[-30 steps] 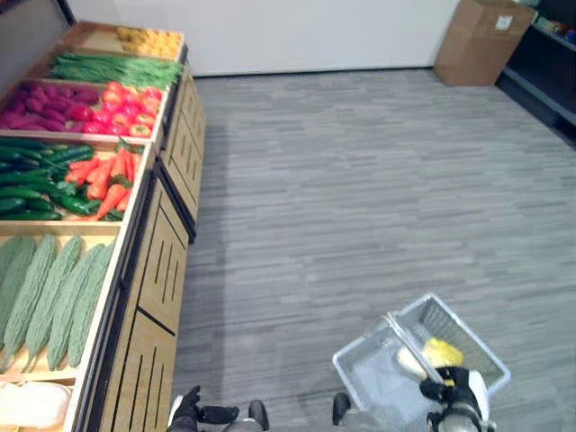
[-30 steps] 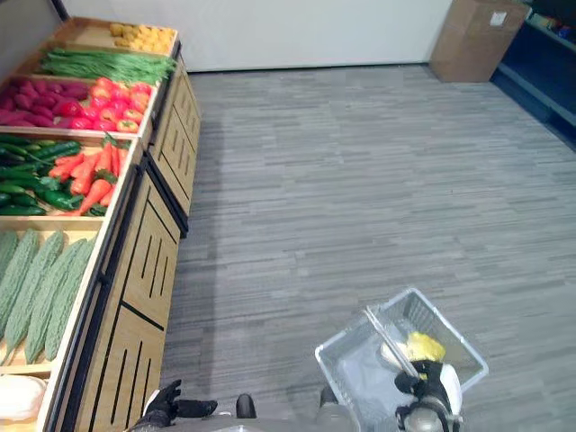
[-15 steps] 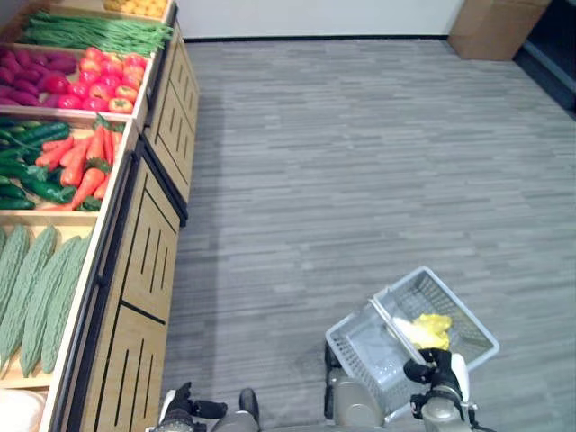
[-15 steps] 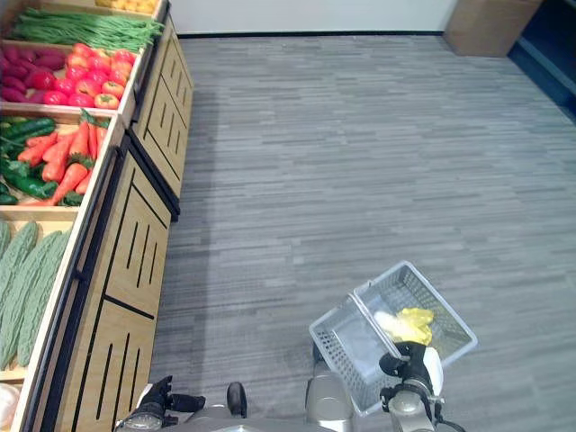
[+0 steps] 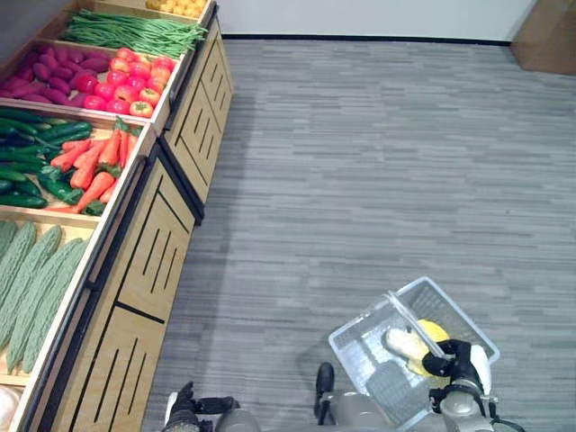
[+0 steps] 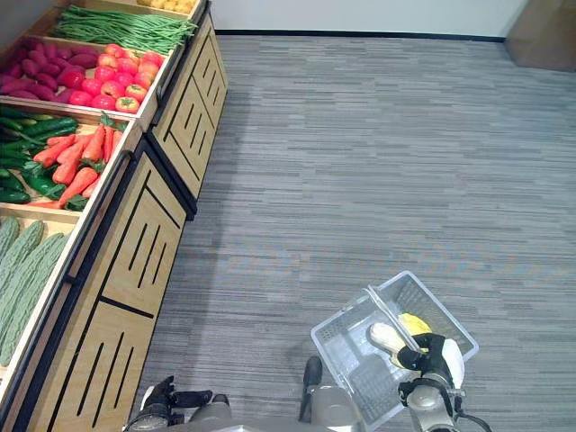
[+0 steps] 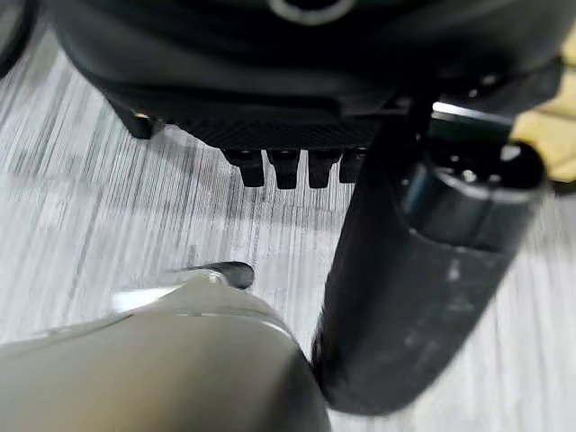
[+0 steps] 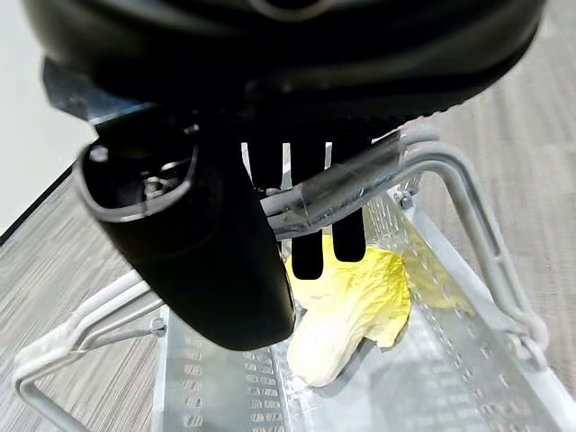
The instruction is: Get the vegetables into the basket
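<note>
Grey plank floor (image 5: 378, 153), wooden produce stand (image 5: 153, 243) along the robot's left. Basket (image 5: 360, 346), grey plastic, hangs low on the robot's right, already holding one yellow-green leafy cabbage (image 8: 346, 310) on its floor. Right hand (image 5: 454, 363) has its fingers curled round the basket handle (image 8: 360, 184) (wrist view shows the bar passing between fingers and thumb). Left hand (image 7: 297, 166) is low by the stand's base, fingers spread open, nothing in it. Remaining vegetables sit in the stand's bins: bitter gourds (image 5: 40, 279) nearest, then carrots (image 5: 99, 166) beside cucumbers (image 5: 27, 162), tomatoes (image 5: 130, 85), green beans (image 5: 135, 31) further along. Judging by this: carry/approach step, one item in, next pick not begun. Next move likely needs the robot squared to the stand, left hand raised over a bin and open, basket kept level.
</note>
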Motion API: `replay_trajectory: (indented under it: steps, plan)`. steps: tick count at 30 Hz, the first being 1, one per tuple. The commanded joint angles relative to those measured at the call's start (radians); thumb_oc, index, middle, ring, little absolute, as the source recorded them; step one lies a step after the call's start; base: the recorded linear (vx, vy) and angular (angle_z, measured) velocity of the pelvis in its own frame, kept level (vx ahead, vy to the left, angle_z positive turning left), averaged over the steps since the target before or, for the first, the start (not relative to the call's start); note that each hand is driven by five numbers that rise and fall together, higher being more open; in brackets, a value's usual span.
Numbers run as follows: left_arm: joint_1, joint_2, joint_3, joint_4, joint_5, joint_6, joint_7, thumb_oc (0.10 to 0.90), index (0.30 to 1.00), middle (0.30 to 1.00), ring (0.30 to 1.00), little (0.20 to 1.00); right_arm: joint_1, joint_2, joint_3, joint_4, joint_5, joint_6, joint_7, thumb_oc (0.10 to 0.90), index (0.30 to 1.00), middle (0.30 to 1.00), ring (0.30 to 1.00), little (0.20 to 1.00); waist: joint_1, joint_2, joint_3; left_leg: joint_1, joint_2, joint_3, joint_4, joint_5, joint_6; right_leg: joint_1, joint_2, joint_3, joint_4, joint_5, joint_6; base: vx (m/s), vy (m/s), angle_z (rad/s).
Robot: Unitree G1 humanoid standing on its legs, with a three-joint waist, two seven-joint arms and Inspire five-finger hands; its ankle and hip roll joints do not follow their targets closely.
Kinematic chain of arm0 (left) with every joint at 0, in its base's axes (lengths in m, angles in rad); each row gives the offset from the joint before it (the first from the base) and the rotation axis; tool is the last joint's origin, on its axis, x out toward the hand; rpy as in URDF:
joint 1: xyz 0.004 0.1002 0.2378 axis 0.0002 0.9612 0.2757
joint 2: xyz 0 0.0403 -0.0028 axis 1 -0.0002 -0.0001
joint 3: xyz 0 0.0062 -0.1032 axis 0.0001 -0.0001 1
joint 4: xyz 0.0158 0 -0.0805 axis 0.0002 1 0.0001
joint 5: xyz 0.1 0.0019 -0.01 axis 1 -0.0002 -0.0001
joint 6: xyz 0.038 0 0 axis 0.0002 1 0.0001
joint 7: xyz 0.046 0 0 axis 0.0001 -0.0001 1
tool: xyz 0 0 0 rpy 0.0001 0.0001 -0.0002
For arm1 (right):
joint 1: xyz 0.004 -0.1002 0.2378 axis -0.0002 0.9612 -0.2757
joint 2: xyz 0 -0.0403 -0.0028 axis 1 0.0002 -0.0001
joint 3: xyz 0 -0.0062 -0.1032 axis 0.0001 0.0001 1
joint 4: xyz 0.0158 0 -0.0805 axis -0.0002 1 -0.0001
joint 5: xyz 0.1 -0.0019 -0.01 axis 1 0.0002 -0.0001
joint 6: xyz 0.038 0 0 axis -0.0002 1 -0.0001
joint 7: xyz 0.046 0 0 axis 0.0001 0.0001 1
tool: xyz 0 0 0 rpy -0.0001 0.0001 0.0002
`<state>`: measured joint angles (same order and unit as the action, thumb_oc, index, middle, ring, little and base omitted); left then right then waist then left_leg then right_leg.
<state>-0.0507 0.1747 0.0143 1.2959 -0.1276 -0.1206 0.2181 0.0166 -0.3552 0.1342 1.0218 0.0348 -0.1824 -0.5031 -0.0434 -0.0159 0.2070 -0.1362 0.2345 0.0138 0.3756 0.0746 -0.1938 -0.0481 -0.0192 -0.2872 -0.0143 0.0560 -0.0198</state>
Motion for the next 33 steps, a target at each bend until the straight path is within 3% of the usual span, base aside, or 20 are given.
replay_trajectory:
  steps: [1, 2, 3, 6, 9, 11, 14, 15, 18, 20, 21, 24, 25, 27, 31, 33]
  plan:
    - [0.053, -0.056, -0.061, 0.054, 0.030, 0.048, 0.026, 0.900, 1.000, 1.000, 1.000, 1.000, -0.048, -0.072, -0.020, -0.115, -0.027, -0.102, -0.055, 0.400, 0.300, 0.300, 0.300, 0.300, 0.005, -0.041, 0.049, 0.043, -0.076, 0.080, -0.064, -0.032, 0.085, 0.000, -0.086, 0.077, 0.086, -0.061, 0.076, 0.15, 0.019, 0.33]
    - [0.065, -0.054, -0.053, 0.059, 0.040, 0.046, 0.025, 0.900, 1.000, 1.000, 1.000, 1.000, -0.044, -0.076, -0.008, -0.149, -0.049, -0.102, -0.055, 0.400, 0.300, 0.300, 0.300, 0.300, 0.021, -0.047, 0.050, -0.010, -0.084, 0.108, -0.151, -0.054, 0.092, 0.020, -0.092, 0.085, 0.072, -0.069, 0.088, 0.12, 0.034, 0.17]
    - [0.066, -0.054, -0.053, 0.058, 0.040, 0.046, 0.025, 0.900, 1.000, 1.000, 1.000, 1.000, -0.043, -0.076, -0.008, -0.150, -0.049, -0.102, -0.055, 0.400, 0.300, 0.300, 0.300, 0.300, 0.023, -0.048, 0.052, -0.006, -0.084, 0.110, -0.152, -0.055, 0.093, 0.022, -0.093, 0.087, 0.072, -0.070, 0.089, 0.19, 0.058, 0.11]
    - [0.082, -0.062, -0.059, 0.074, 0.067, 0.048, 0.022, 0.900, 1.000, 1.000, 1.000, 1.000, -0.048, -0.068, 0.049, -0.144, -0.111, -0.094, -0.049, 0.400, 0.300, 0.300, 0.300, 0.300, 0.076, -0.031, 0.056, -0.123, -0.073, 0.118, -0.358, 0.085, 0.072, 0.103, -0.070, 0.109, 0.056, -0.118, 0.094, 0.25, 0.091, -0.14]
    - [0.099, -0.057, -0.041, 0.088, 0.060, 0.047, 0.017, 0.900, 1.000, 1.000, 1.000, 1.000, -0.047, -0.059, 0.077, -0.170, -0.149, -0.092, -0.042, 0.400, 0.300, 0.300, 0.300, 0.300, 0.101, -0.031, 0.050, -0.114, -0.078, 0.078, -0.371, 0.121, 0.058, 0.152, -0.058, 0.148, 0.053, -0.142, 0.095, 0.29, 0.123, -0.32]
    - [0.122, -0.060, -0.039, 0.094, 0.077, 0.050, 0.017, 0.900, 1.000, 1.000, 1.000, 1.000, -0.031, -0.042, 0.075, -0.179, -0.161, -0.092, -0.047, 0.400, 0.300, 0.300, 0.300, 0.300, 0.093, -0.031, 0.030, -0.067, -0.082, 0.100, -0.386, 0.114, 0.077, 0.173, -0.064, 0.152, 0.051, -0.149, 0.107, 0.29, 0.223, -0.79]
    - [0.119, -0.046, -0.033, 0.098, 0.098, 0.046, 0.038, 0.900, 1.000, 1.000, 1.000, 1.000, -0.035, -0.006, 0.087, -0.178, -0.170, -0.092, -0.052, 0.400, 0.300, 0.300, 0.300, 0.300, 0.097, -0.064, -0.002, -0.041, -0.125, 0.137, -0.340, 0.049, 0.129, 0.181, -0.119, 0.182, 0.069, -0.142, 0.146, 0.29, 0.300, -0.26]
    - [0.119, -0.046, -0.033, 0.098, 0.098, 0.046, 0.038, 0.900, 1.000, 1.000, 1.000, 1.000, -0.035, -0.005, 0.087, -0.178, -0.170, -0.091, -0.052, 0.400, 0.300, 0.300, 0.300, 0.300, 0.098, -0.065, -0.002, -0.041, -0.125, 0.138, -0.339, 0.048, 0.129, 0.181, -0.120, 0.183, 0.069, -0.142, 0.147, 0.24, 0.287, -0.21]
    - [0.091, -0.027, -0.026, 0.066, 0.073, 0.038, 0.046, 0.900, 1.000, 1.000, 1.000, 1.000, -0.059, 0.017, 0.100, -0.176, -0.172, -0.086, -0.055, 0.400, 0.300, 0.300, 0.300, 0.300, 0.107, -0.092, -0.010, -0.030, -0.165, 0.172, -0.281, -0.032, 0.170, 0.152, -0.170, 0.205, 0.126, -0.063, 0.189, 0.17, 0.248, -0.14]
    - [0.087, -0.023, -0.026, 0.062, 0.069, 0.036, 0.046, 0.900, 1.000, 1.000, 1.000, 1.000, -0.065, 0.020, 0.102, -0.171, -0.175, -0.085, -0.056, 0.400, 0.300, 0.300, 0.300, 0.300, 0.109, -0.093, -0.011, -0.025, -0.171, 0.177, -0.281, -0.043, 0.178, 0.142, -0.179, 0.209, 0.145, -0.042, 0.196, 0.11, 0.206, -0.09]
    - [0.077, -0.016, -0.031, 0.044, 0.062, 0.030, 0.037, 0.900, 1.000, 1.000, 1.000, 1.000, -0.078, 0.024, 0.107, -0.172, -0.179, -0.081, -0.054, 0.400, 0.300, 0.300, 0.300, 0.300, 0.113, -0.093, -0.010, -0.006, -0.185, 0.188, -0.287, -0.063, 0.198, 0.108, -0.199, 0.208, 0.211, 0.018, 0.210, 0.10, 0.217, -0.08]
    - [0.066, -0.006, -0.037, 0.029, 0.055, 0.023, 0.025, 0.900, 1.000, 1.000, 1.000, 1.000, -0.093, 0.024, 0.108, -0.172, -0.182, -0.078, -0.054, 0.400, 0.300, 0.300, 0.300, 0.300, 0.116, -0.086, -0.003, 0.024, -0.192, 0.202, -0.302, -0.076, 0.215, 0.071, -0.220, 0.189, 0.299, 0.070, 0.216, 0.09, 0.216, -0.23]
    - [0.061, -0.001, -0.040, 0.024, 0.059, 0.021, 0.021, 0.900, 1.000, 1.000, 1.000, 1.000, -0.092, 0.026, 0.105, -0.182, -0.183, -0.075, -0.054, 0.400, 0.300, 0.300, 0.300, 0.300, 0.108, -0.079, 0.001, 0.038, -0.195, 0.197, -0.307, -0.081, 0.223, 0.053, -0.211, 0.200, 0.358, 0.087, 0.213, 0.13, 0.220, -0.08]
    - [0.038, 0.022, -0.059, 0.020, 0.083, 0.020, 0.023, 0.900, 1.000, 1.000, 1.000, 1.000, -0.091, 0.032, 0.098, -0.175, -0.181, -0.071, -0.059, 0.400, 0.300, 0.300, 0.300, 0.300, 0.087, -0.064, 0.007, 0.103, -0.203, 0.192, -0.337, -0.105, 0.236, -0.009, -0.221, 0.156, 0.465, 0.115, 0.203, 0.21, 0.236, 0.14]
    - [0.003, 0.045, -0.044, 0.018, 0.073, 0.020, 0.043, 0.900, 1.000, 1.000, 1.000, 1.000, -0.078, 0.037, 0.094, -0.186, -0.182, -0.065, -0.059, 0.400, 0.300, 0.300, 0.300, 0.300, 0.055, -0.058, 0.019, 0.170, -0.198, 0.174, -0.359, -0.129, 0.224, -0.108, -0.197, 0.119, 0.427, 0.068, 0.188, 0.19, 0.027, 0.11]
    - [-0.005, 0.048, -0.042, 0.017, 0.070, 0.019, 0.045, 0.900, 1.000, 1.000, 1.000, 1.000, -0.077, 0.036, 0.092, -0.180, -0.180, -0.065, -0.060, 0.400, 0.300, 0.300, 0.300, 0.300, 0.046, -0.059, 0.030, 0.193, -0.199, 0.161, -0.359, -0.139, 0.219, -0.109, -0.193, 0.110, 0.397, 0.054, 0.186, 0.30, -0.063, 0.35]
